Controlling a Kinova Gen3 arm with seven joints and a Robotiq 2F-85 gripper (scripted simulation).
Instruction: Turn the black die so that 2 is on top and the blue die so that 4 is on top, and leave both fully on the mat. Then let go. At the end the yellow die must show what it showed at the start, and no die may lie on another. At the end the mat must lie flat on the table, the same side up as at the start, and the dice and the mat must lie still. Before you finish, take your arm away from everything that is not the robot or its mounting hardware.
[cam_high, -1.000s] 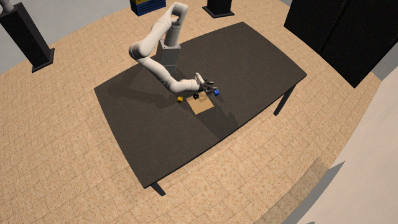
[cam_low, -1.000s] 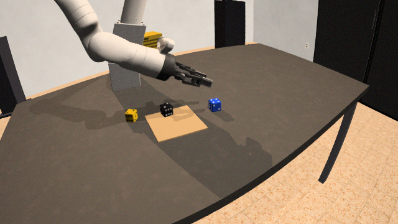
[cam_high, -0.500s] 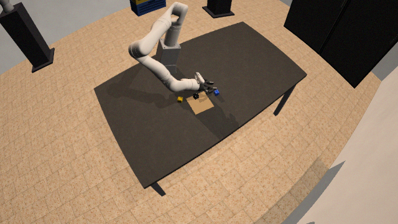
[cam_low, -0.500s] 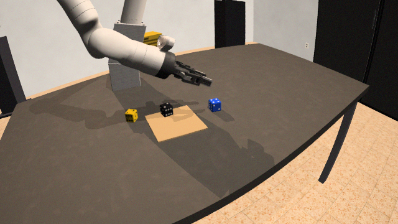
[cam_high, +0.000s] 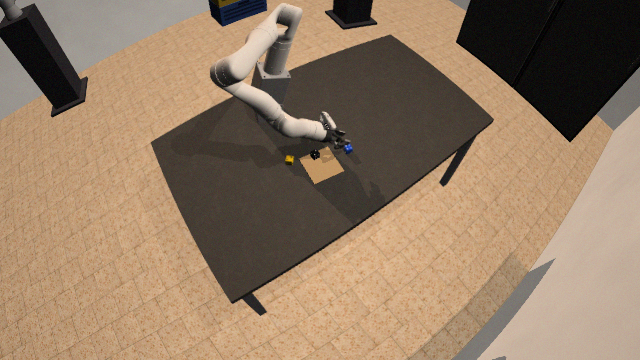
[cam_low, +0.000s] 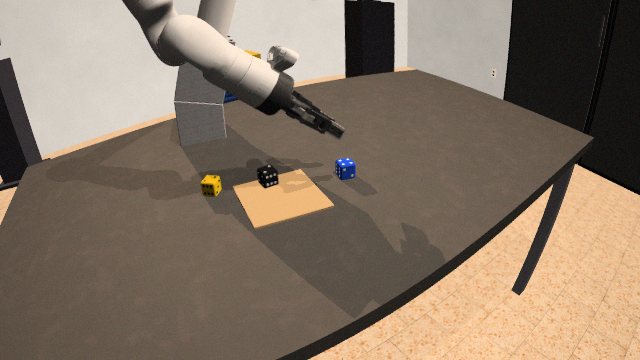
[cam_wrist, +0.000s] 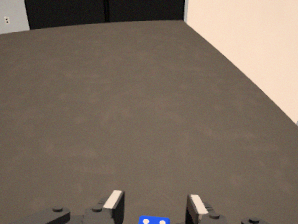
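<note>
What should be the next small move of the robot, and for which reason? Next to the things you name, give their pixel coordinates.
I would probably lower the open jaws around the blue die with white pips (cam_high: 348, 149) (cam_low: 345, 169) (cam_wrist: 154, 220), keeping its top face up. The jaws hang above it with nothing between them, and the die seems to show 4 already, but it lies on the table beside the tan square mat (cam_high: 322, 169) (cam_low: 285, 202).

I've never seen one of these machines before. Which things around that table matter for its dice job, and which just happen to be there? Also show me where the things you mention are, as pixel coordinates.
Part of the job:
- black die (cam_high: 315, 154) (cam_low: 268, 176)
- blue die (cam_high: 348, 149) (cam_low: 345, 169) (cam_wrist: 154, 220)
- mat (cam_high: 322, 172) (cam_low: 280, 205)
- yellow die (cam_high: 289, 160) (cam_low: 211, 185), whose top number must stay the same

Just there:
- black cabinet (cam_high: 570, 65) (cam_low: 550, 55) (cam_wrist: 65, 12)
- wall socket (cam_low: 493, 73) (cam_wrist: 6, 20)
- blue-and-yellow box (cam_high: 242, 11)
</note>
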